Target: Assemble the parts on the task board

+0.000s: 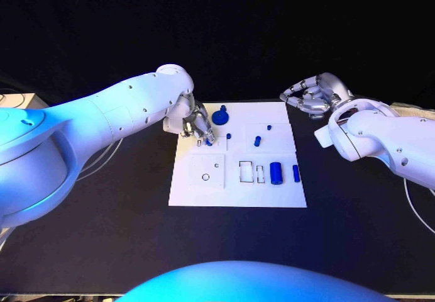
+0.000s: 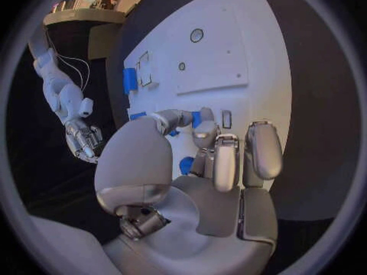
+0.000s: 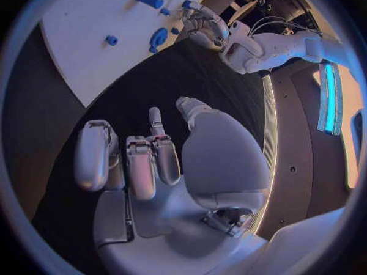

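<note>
Task board (image 1: 237, 195): I am counting one white plate.
Blue parts (image 1: 275, 172): I am counting seven on the board, namely one large knob (image 1: 222, 115), two long cylinders near me, and four small pieces.
Outlined recesses (image 1: 246, 171): I am counting two round and three rectangular.
Hands: I am showing two, my left hand (image 1: 192, 123) and my right hand (image 1: 313, 94).

L hand pinching, R hand idle.
L arm (image 1: 109, 119) reaches in over the board's far-left part; L hand (image 1: 193, 124) points down, thumb and a fingertip (image 2: 200, 117) closed on a small blue part (image 1: 209, 141). R arm (image 1: 381, 141) bent, R hand (image 1: 313, 94) off to the side over the counter, fingers curled in, holding nothing.
</note>
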